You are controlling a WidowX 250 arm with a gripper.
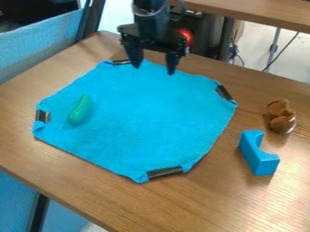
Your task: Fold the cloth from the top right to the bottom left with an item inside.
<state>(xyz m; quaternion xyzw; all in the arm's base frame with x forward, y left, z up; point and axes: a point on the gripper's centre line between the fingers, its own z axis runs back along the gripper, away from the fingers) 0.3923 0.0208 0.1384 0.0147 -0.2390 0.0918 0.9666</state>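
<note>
My gripper: one, jaws apart, above the cloth's upper edge. Blue cloth: one, spread flat on the desk, a dark strip at each corner. Green toy vegetable: one, on the cloth near its left corner. Right of the cloth: notched blue block, brown object.

A fixed camera looks down at a slant on the table; it faces the arm across the blue cloth; it sits near, the cloth framed whole.
</note>
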